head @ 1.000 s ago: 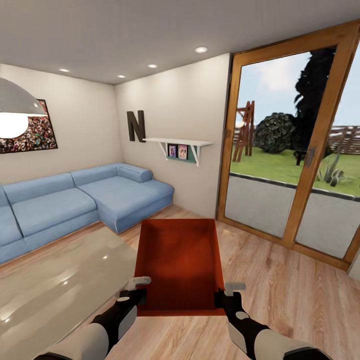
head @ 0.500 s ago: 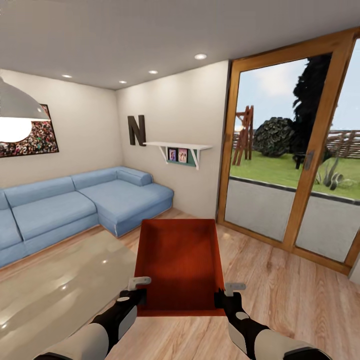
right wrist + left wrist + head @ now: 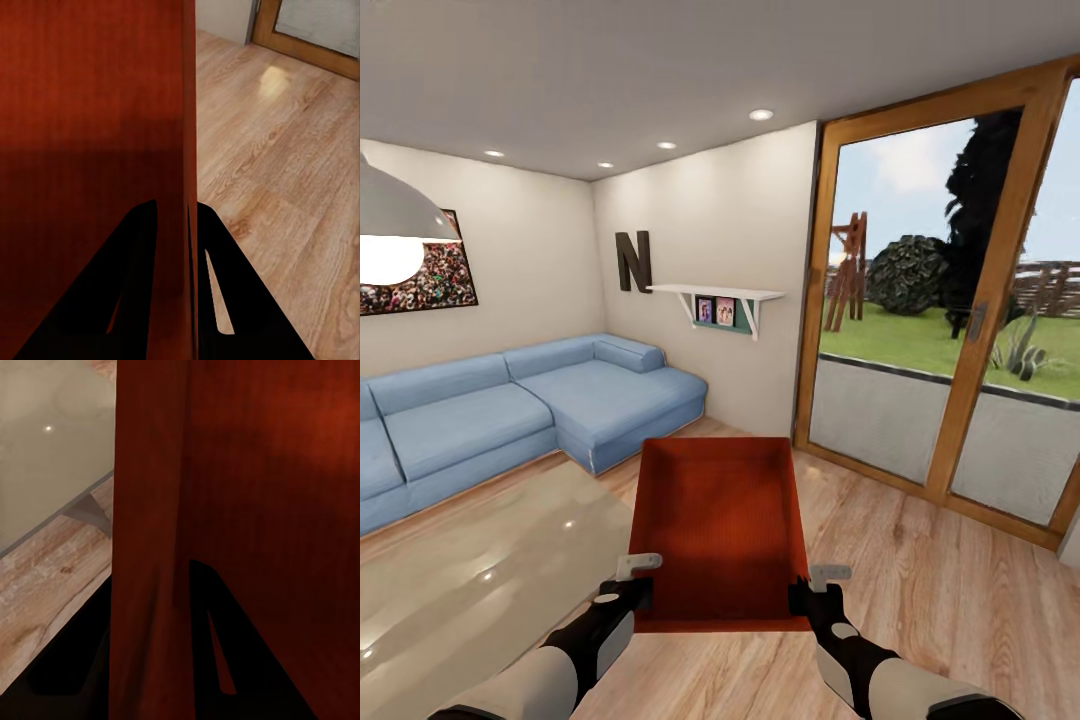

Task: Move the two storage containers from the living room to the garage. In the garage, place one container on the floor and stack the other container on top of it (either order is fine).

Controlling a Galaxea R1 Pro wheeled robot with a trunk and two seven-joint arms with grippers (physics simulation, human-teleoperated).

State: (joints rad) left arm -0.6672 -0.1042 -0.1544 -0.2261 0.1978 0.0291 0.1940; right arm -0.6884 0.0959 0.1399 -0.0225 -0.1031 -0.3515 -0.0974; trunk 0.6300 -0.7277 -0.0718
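Storage container [image 3: 722,530] unmoved between pincers.

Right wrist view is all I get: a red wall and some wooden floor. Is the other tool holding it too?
Observer: Yes. The left tool pinches the opposite wall of the red-orange ribbed storage container, with one finger inside and one outside.
Operator: Is anything inside it?
Observer: No, the head view shows its bottom bare.
Operator: What's over on the robot's left?
Observer: A glass-topped coffee table, with a blue sectional sofa beyond it.
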